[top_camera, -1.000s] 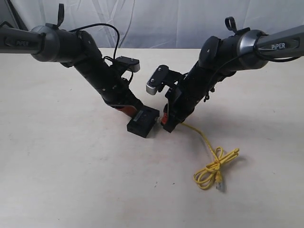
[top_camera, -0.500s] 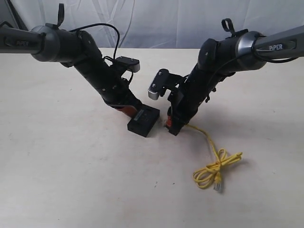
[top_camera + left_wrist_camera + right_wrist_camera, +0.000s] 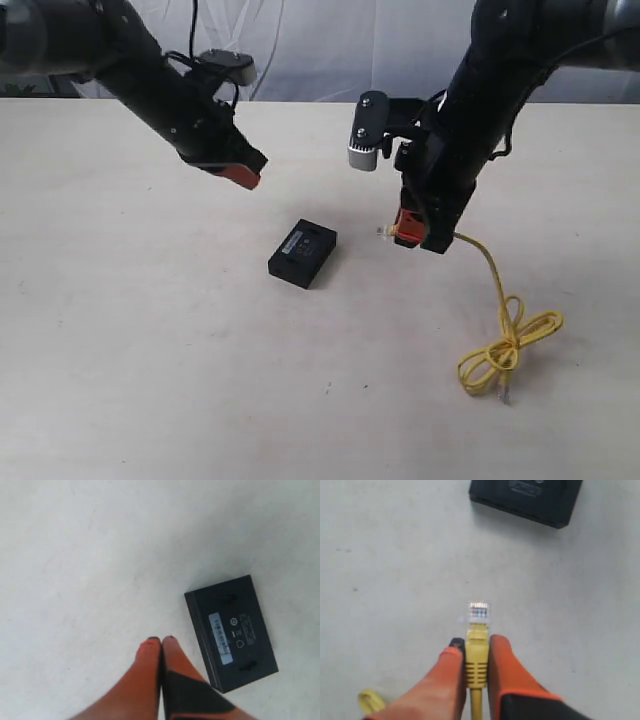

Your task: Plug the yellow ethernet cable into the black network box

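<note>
The black network box lies flat on the table, alone, with its pale label up; it also shows in the left wrist view and at the edge of the right wrist view. My right gripper is shut on the yellow ethernet cable just behind its clear plug, which points toward the box with a gap between them. The looped bundle rests on the table. My left gripper hangs shut and empty above and left of the box, its orange fingertips pressed together.
A pale tabletop spreads around the box. A white cloth backdrop hangs behind the far edge. Both black arms reach in from the upper corners.
My left gripper rose up and to the left. My right gripper lifted and pulled right with the plug, dragging the cable bundle rightward. The box stayed put.
</note>
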Available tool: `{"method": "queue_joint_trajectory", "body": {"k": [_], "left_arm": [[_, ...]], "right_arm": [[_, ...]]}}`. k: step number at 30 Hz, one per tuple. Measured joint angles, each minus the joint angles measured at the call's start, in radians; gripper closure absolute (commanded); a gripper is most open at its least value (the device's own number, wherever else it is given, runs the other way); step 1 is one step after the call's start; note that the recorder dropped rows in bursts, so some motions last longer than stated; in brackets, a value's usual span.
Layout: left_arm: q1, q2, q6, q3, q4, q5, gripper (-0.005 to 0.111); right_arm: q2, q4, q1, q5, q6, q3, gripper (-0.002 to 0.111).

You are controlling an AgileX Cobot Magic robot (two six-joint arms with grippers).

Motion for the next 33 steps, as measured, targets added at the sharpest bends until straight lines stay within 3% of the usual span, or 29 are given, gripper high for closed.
{"method": "queue_joint_trajectory", "body": {"k": [6,11,20,25,29,33], "left_arm": [[0.008,-0.189,0.038,0.140,-0.028,-0.064,0.107],[0.010,-0.327,0.213,0.295,-0.222,-0.081,0.107],[0.010,-0.418,0.464,0.469,-0.454,0.063,0.107],[0.010,-0.420,0.703,0.552,-0.658,0.139,0.106],[0.010,-0.420,0.843,0.587,-0.785,0.154,0.092],[0.010,-0.420,0.938,0.599,-0.826,0.157,0.063]], "right_arm": [[-0.111,0.157,-0.045,0.133,-0.098,0.000,0.109],[-0.155,0.405,-0.162,0.140,-0.208,0.009,0.109],[-0.171,0.531,-0.198,0.140,-0.396,0.134,0.109],[-0.171,0.669,-0.198,0.142,-0.479,0.170,0.109],[-0.173,0.740,-0.198,0.142,-0.489,0.172,0.109],[-0.173,0.798,-0.198,0.142,-0.493,0.174,0.109]]}}
